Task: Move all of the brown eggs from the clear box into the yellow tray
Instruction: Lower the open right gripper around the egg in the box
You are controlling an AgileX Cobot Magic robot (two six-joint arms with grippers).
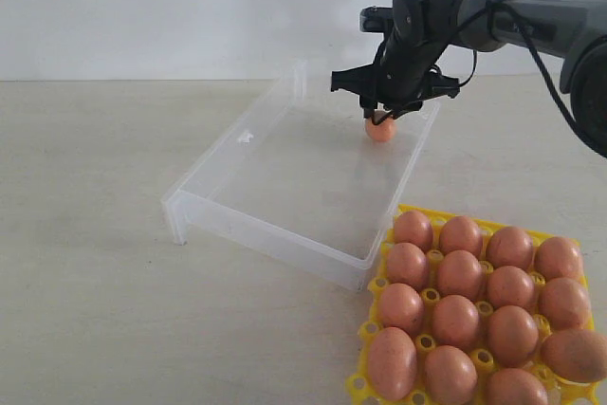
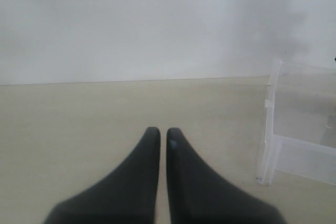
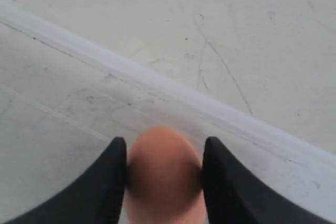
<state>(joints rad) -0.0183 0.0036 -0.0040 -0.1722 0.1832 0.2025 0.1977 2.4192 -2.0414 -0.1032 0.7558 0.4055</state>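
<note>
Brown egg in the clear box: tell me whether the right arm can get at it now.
Probably yes. The right pincer is down in the clear box, its fingers against both sides of the egg. Nothing else lies in the box; only the far wall stands close.

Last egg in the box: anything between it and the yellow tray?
Only the wall of the clear box, on the side facing the yellow tray. The egg, between the fingers of the right end effector, must be lifted over it. Nothing else visible lies between. The tray's visible cups are all full; an empty one isn't in view.
</note>
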